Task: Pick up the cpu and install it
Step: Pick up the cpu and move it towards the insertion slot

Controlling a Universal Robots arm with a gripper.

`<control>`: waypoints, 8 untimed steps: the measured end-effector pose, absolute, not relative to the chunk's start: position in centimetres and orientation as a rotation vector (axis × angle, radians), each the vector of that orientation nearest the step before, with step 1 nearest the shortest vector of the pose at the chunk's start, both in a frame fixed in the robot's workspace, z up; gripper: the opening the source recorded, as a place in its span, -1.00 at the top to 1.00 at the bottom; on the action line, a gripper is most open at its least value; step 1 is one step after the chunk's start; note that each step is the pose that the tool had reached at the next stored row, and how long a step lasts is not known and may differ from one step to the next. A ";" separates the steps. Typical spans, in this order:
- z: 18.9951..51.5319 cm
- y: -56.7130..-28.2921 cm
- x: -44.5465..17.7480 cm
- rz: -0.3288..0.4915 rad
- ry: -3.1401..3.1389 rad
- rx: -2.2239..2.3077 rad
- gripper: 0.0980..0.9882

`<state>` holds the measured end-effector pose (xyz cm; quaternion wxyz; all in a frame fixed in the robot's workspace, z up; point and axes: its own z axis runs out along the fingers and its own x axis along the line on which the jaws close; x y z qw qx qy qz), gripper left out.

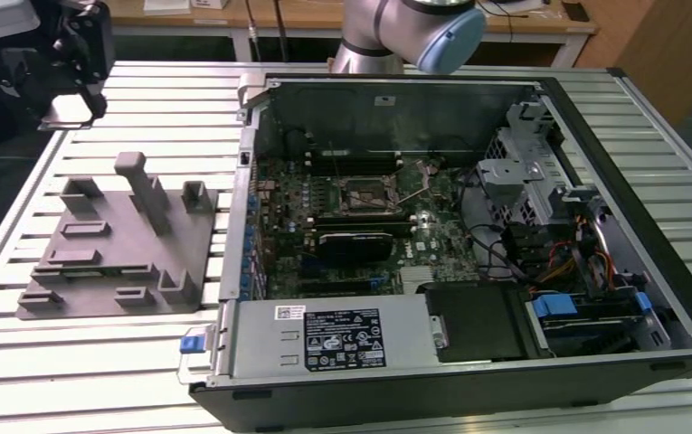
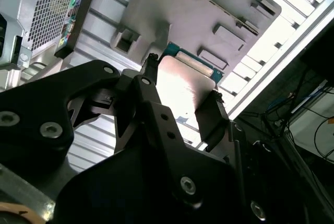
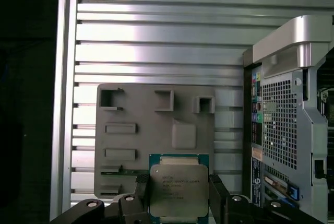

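Observation:
The cpu (image 3: 176, 186), a small square chip with a pale silver top and green edge, sits between my gripper's (image 3: 178, 195) two black fingers, which are shut on its sides. In the second wrist view the cpu (image 2: 183, 85) appears as a shiny plate in the gripper (image 2: 182, 92). In the exterior view the gripper (image 1: 74, 101) hangs at the far left, above the table and beyond the grey block, with the cpu (image 1: 71, 110) pale at its tip. The motherboard's socket (image 1: 370, 193) lies inside the open computer case (image 1: 674, 271), well to the exterior view's right of the gripper.
A large grey plastic block (image 1: 117, 244) with upright tabs lies on the slatted metal table (image 1: 92, 362), left of the case. It lies below the gripper in the first wrist view (image 3: 156, 125). The case's rear panel (image 3: 284, 125) stands beside the block. The arm's base (image 1: 412, 32) rises behind the case.

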<state>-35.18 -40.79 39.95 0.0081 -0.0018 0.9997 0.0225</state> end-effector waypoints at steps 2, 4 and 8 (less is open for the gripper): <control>39.9 -40.8 -34.8 0.070 3.124 -0.006 0.00; 39.9 -40.8 -34.4 0.070 3.124 -0.006 0.00; 39.9 -40.8 -33.6 0.070 3.124 -0.006 0.00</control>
